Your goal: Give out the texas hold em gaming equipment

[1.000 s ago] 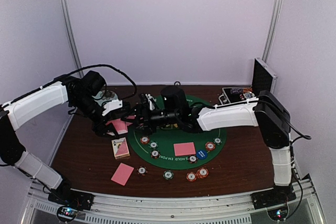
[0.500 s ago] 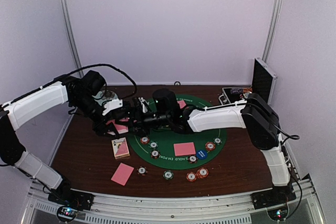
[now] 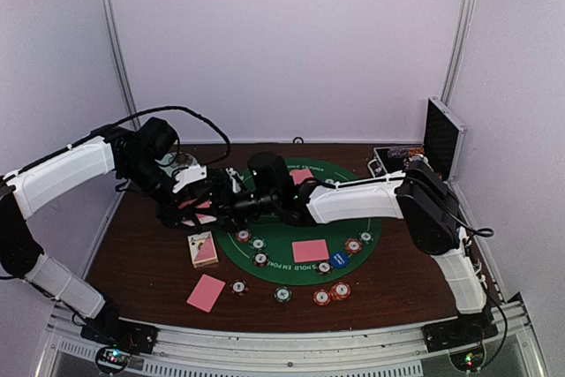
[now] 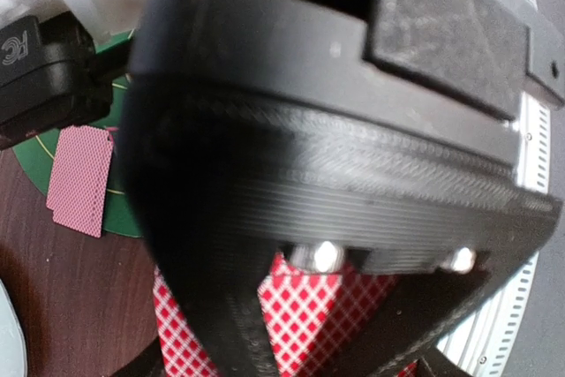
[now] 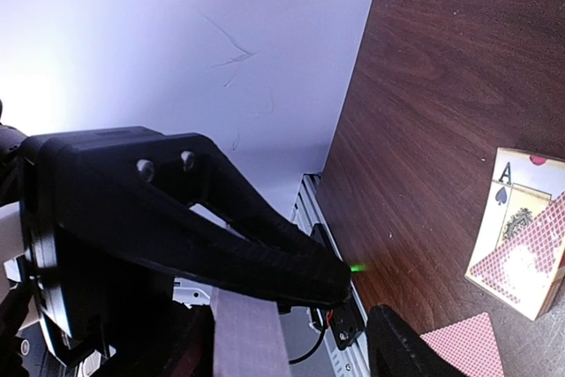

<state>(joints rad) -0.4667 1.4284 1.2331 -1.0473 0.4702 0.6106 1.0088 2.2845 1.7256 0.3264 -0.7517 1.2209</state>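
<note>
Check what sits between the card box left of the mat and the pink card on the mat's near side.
Top view: three striped chips, clustered at the left edge of the mat, lie between the card box and the pink card.

- A dark wooden table [image 3: 141, 262] stands inside a white-walled booth [image 3: 291, 41].
- At the table's far right corner, a silver-black case [image 3: 440, 134] sits with its lid upright.
- At its far left lies a pale blue plate [image 3: 179, 162], partly hidden.
- A metal rail [image 3: 291, 342] runs along its near edge.
</note>
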